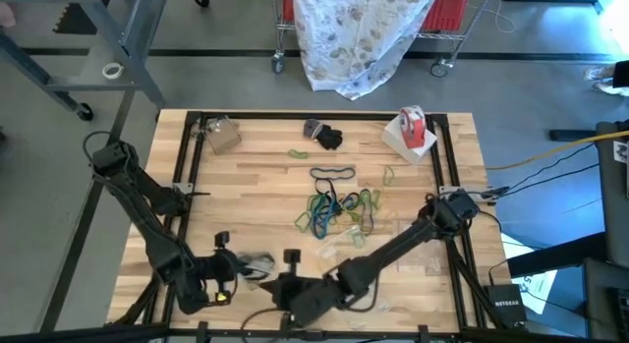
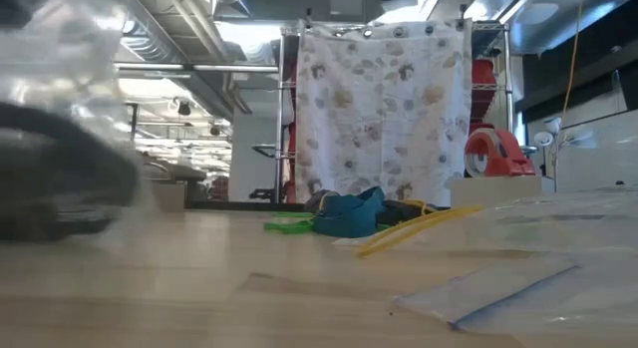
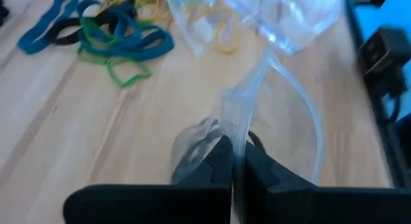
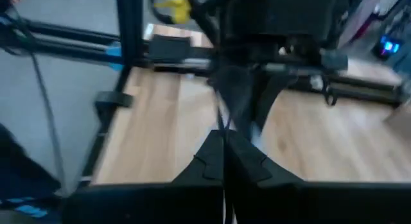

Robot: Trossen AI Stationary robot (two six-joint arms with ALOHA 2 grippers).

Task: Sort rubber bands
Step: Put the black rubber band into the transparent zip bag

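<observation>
Both grippers meet at the near edge of the worktop, each pinched tight on a clear plastic bag: the left gripper clamps its edge, and the right gripper, facing it, nips the same thin film. The rubber bands lie in a tangled pile of blue, green, black and tan mid-worktop, with a few loose ones beyond, near a red-and-white tape roll.

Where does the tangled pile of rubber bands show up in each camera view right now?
High view: pile of rubber bands at table centre, just beyond the right arm.
Low view: blue-green heap mid-picture, before the patterned cloth.
Left wrist view: upper left corner, past the clear bag.
Right wrist view: not in it.
Shared landmark: the red tape roll, seen in the high and low views.
</observation>
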